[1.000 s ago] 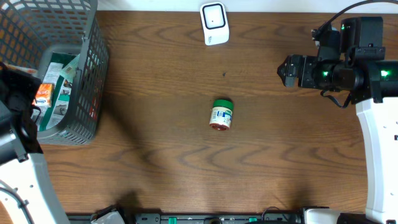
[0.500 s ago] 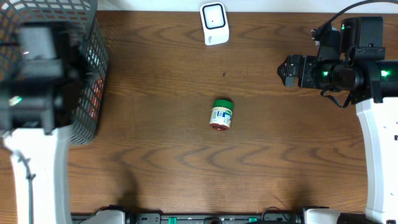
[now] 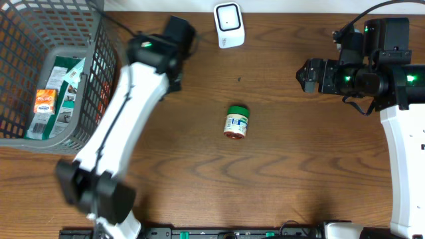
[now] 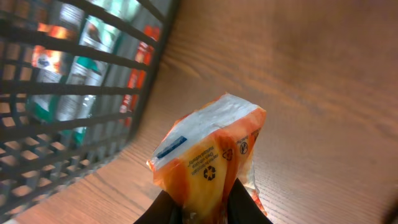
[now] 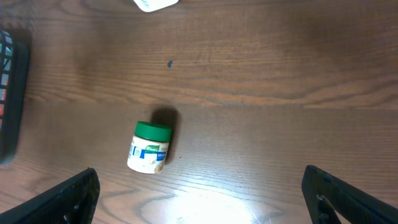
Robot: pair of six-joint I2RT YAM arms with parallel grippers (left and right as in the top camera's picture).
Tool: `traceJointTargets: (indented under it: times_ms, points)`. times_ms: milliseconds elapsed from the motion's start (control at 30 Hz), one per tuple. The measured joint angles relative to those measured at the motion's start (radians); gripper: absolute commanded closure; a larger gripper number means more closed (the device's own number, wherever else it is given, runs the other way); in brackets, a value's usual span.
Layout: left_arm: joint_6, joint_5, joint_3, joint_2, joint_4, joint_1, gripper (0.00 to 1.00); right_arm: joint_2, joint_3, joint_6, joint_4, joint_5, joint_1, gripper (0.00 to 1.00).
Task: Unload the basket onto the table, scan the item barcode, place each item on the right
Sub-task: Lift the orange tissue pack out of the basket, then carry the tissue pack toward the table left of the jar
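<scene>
**Packet clear of the basket**

A brown wood table (image 3: 299, 166) carries a gray basket (image 3: 99, 79), a white scanner (image 3: 228, 24) and a jar (image 3: 236, 122). The left arm (image 3: 143, 79) has swung from the basket to near the scanner. The left gripper (image 4: 205, 202) pinches an orange packet (image 4: 208, 155) by one end, above the table. The right gripper (image 5: 200, 196) gapes wide, empty.

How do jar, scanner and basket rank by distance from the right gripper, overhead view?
1. Jar, table centre, and scanner, top edge: too close to call from the right gripper.
2. Basket, far left: clearly farthest.
</scene>
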Motion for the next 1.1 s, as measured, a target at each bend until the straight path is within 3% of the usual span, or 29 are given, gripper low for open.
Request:
traceJointTargets:
  times_ms: [500,600,700,1100]
  points:
    - [-0.022,-0.067,0.000,0.420,0.001,-0.143,0.92,0.000,0.000,0.000,0.000,0.000,0.000,0.01]
    - [-0.022,-0.095,0.000,0.439,0.005,-0.145,0.85,0.000,0.000,0.000,0.000,0.000,0.000,0.01]
    - [-0.022,-0.100,0.000,0.438,0.013,-0.144,0.84,0.000,0.000,0.000,0.000,0.000,0.000,0.01]
    - [-0.026,0.001,0.000,0.438,0.051,-0.145,0.70,0.000,0.000,0.000,0.000,0.000,0.000,0.01]
